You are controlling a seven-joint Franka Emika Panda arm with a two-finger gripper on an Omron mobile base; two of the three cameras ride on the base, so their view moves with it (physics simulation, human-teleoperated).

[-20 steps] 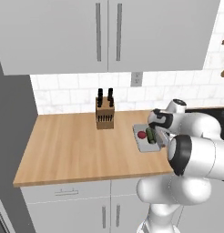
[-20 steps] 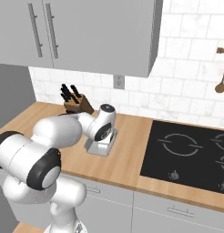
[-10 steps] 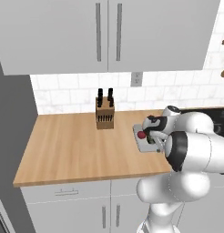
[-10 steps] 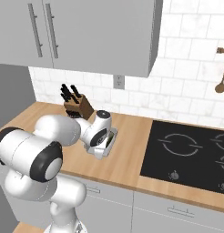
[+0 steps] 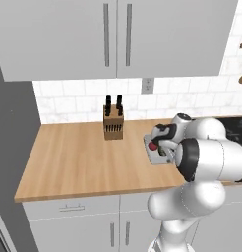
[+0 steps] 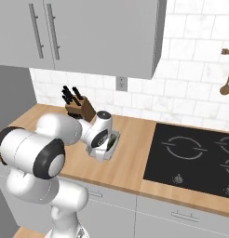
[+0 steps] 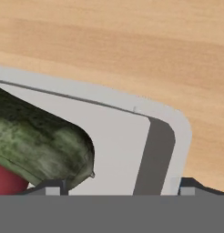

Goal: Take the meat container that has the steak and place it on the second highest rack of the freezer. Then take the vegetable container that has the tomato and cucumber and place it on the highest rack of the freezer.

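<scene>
Two dark fingertips (image 7: 52,187) of the claw (image 7: 118,187) stand spread wide at the bottom of the hand view. One is inside the vegetable container (image 7: 118,136) beside the cucumber (image 7: 36,145). The other is outside the container's rounded corner, so the jaws straddle the side wall, with a clear gap on the inner side and nothing pinched. The cucumber lies on the pale floor of the container as a mottled dark green piece with a blunt end. The red tomato (image 7: 7,182) shows just under it, against its lower edge. The container rests flat on the wooden desk (image 7: 132,45). In the left base view the claw (image 5: 162,147) is lowered onto the same grey container (image 5: 148,152), with the tomato (image 5: 152,145) visible at its left side beside the hand. In the right base view the claw (image 6: 104,139) points down into the container (image 6: 112,149), and the cucumber (image 6: 111,142) shows as a green streak beside the hand. The container sits about midway across the depth of the desk (image 6: 130,158), near the black cooktop (image 6: 195,155) but apart from it. A knife block (image 5: 113,125) stands farther back on the desk (image 5: 78,162), close to the tiled wall and well apart from the container. An outlet (image 5: 146,85) is set in the tiles above, and grey wall cabinets (image 5: 118,34) hang over the desk. Wooden utensils (image 6: 225,86) hang on the wall beyond the cooktop.
</scene>
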